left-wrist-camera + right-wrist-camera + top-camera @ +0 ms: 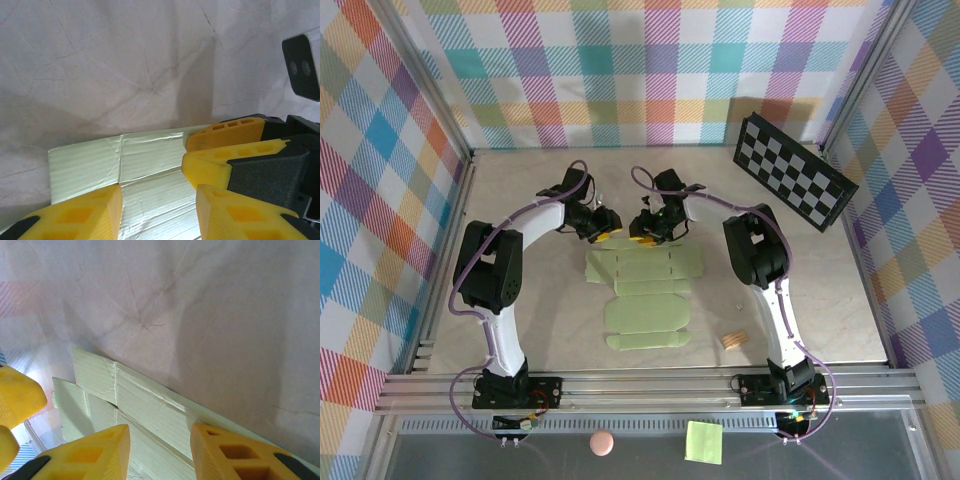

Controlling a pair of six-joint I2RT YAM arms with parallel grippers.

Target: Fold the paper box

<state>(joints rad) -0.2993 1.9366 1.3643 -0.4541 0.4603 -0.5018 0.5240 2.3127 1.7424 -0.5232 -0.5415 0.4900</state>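
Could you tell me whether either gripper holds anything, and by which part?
Nothing is held: the left gripper and right gripper stand open at the far edge of the paper box.

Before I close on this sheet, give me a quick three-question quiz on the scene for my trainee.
1. True or false: the paper box is already folded up.
2. The left gripper and right gripper are at which edge of it? A near, B far, C right.
3. What lies on the table right of the sheet's near end?
Key: 1 false, it lies spread out. 2 B. 3 a small tan block.
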